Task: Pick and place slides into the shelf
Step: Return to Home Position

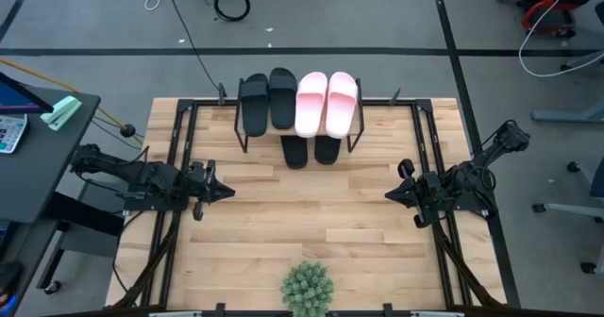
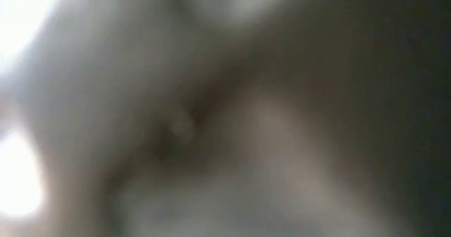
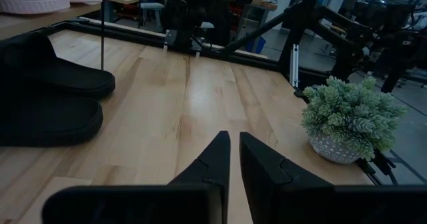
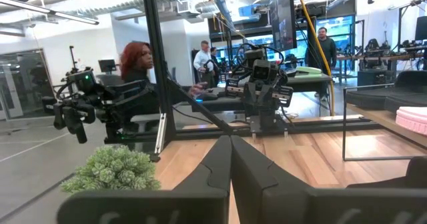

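Observation:
The shelf (image 1: 359, 133) stands at the table's far middle on thin black wire legs. Its top is covered by two black slides (image 1: 267, 101) and two pink-to-white slides (image 1: 327, 103) lying side by side. Two more black slides (image 1: 310, 150) rest on the table under it, with their ends sticking out toward the near edge. In the left wrist view these two (image 3: 47, 111) lie beside a wire leg (image 3: 102, 24). My left gripper (image 1: 222, 191) (image 3: 233, 139) hovers shut at the left side. My right gripper (image 1: 392, 194) (image 4: 231, 141) hovers shut at the right side. Both point at the table's middle and hold nothing.
A small green spiky plant (image 1: 307, 289) in a pale pot stands at the near edge, in the middle. Bare wood lies between the two grippers. A black metal frame (image 1: 179, 147) runs along the table's sides. People (image 4: 137, 71) are at desks beyond the table. The low view shows only blur.

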Action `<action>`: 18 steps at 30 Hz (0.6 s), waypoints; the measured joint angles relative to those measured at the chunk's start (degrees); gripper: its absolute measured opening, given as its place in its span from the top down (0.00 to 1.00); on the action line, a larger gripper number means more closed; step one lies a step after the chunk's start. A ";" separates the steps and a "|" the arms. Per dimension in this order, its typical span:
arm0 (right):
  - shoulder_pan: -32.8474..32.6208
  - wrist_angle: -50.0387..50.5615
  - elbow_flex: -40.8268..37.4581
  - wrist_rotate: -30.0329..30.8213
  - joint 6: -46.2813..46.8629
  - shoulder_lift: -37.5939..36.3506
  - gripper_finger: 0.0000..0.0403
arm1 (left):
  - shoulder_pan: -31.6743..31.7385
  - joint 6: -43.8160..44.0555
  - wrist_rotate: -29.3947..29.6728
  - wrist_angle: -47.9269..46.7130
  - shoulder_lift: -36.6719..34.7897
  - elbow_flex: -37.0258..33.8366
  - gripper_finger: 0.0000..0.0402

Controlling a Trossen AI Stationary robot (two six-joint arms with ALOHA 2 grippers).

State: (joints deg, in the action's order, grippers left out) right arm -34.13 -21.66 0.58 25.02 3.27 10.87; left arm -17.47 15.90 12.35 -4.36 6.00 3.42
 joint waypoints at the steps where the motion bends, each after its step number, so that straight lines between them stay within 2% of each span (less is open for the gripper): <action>1: -0.01 -0.01 0.00 0.00 0.00 0.00 0.97 | 0.00 0.00 -0.01 0.00 0.01 0.00 0.90; 10: -0.02 -0.01 0.00 0.00 0.00 0.00 0.97 | 0.00 0.00 -0.01 0.00 0.00 0.00 0.93; 18: 0.00 0.00 0.00 0.00 0.00 0.00 0.97 | 0.00 0.00 -0.01 -0.02 0.00 0.00 0.90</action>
State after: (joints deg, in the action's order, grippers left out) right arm -34.13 -21.66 0.58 25.02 3.27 10.87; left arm -17.47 15.90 12.34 -4.38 6.00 3.42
